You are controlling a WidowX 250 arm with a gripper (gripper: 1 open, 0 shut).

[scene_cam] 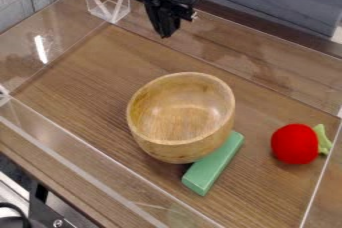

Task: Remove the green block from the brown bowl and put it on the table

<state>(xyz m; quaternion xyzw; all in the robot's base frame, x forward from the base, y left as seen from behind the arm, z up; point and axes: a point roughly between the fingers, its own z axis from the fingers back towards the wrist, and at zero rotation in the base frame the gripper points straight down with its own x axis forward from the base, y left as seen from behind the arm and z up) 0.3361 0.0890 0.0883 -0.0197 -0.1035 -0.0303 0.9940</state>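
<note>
The brown bowl point(181, 116) stands in the middle of the table point(94, 72), and its inside holds nothing. The green block point(214, 163) lies flat on the tabletop against the bowl's near right side, partly tucked under its rim. My gripper point(167, 29) hangs at the far side of the table, well behind and to the left of the bowl. Its black fingers point down, pressed together and shut, with nothing between them.
A red round object point(297, 143) with a green stem lies at the right, near the clear wall. Low clear acrylic walls point(54, 147) edge the tabletop. A clear bracket point(104, 6) stands at the far left corner.
</note>
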